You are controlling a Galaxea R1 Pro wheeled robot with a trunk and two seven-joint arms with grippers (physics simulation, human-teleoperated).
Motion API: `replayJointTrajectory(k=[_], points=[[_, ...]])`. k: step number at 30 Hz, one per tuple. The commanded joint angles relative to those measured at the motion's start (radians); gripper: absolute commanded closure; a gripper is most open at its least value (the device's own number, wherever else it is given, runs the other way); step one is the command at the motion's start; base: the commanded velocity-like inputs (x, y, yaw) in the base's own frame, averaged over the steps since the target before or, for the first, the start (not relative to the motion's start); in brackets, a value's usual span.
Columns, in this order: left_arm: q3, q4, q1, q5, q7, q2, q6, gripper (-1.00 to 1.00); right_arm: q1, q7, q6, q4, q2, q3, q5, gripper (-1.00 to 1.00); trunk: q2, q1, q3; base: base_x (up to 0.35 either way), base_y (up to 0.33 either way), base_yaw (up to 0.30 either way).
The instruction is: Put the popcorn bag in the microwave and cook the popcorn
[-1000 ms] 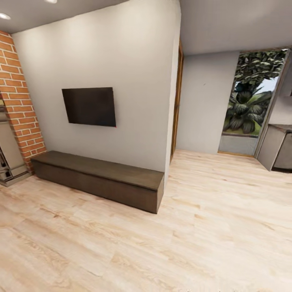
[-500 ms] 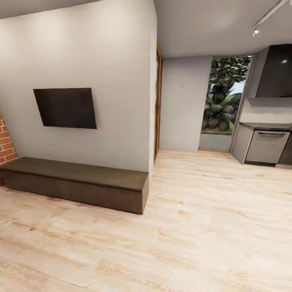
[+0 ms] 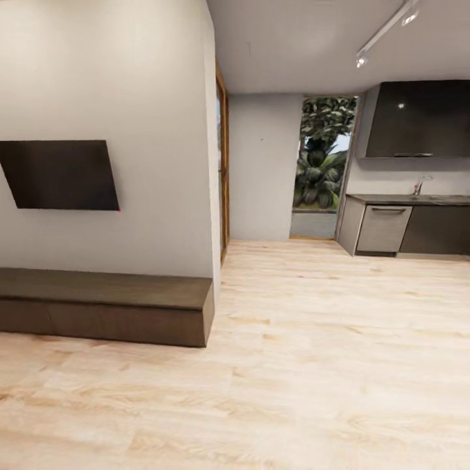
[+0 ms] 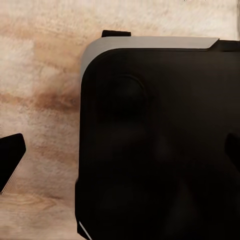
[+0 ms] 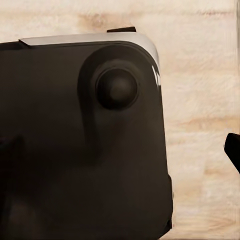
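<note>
The left wrist view looks down past a dark fingertip (image 4: 11,160) at the frame's edge onto the robot's black base (image 4: 160,145) with its pale grey rim, and wood floor (image 4: 40,90) beside it. The right wrist view shows the same black base (image 5: 80,150), a round knob-like bump on it, and another dark fingertip (image 5: 233,150) at the edge over the floor (image 5: 200,100). With so little of either gripper's fingers showing, I cannot tell whether they are spread or closed, and nothing is seen held.

In the head view, a grey partition wall (image 3: 156,130) serves as the landmark. On it hangs a dark flat television (image 3: 59,175), and along its foot runs a low dark wooden bench (image 3: 104,305). Beyond the wall's edge is a wood-framed doorway (image 3: 222,163), then a tall window with green foliage (image 3: 321,156). Farther to that side lies the kitchen (image 3: 411,196): a dark countertop (image 3: 408,199) over dark cabinets, a grey dishwasher front (image 3: 382,228), a faucet, and dark wall cabinets above. Track lights (image 3: 385,32) cross the ceiling. Light wood floor (image 3: 313,365) fills the foreground.
</note>
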Motion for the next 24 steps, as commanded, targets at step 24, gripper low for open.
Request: replayJointTrajectory(k=[24], points=[[0.005,0.0,0.0,0.002,0.0,0.0,-0.003,-1.0,0.0,0.0,-0.006,0.001,-0.003,-0.002,-0.006,-1.0,0.0,0.0,-0.001,0.0,0.0,-0.297]])
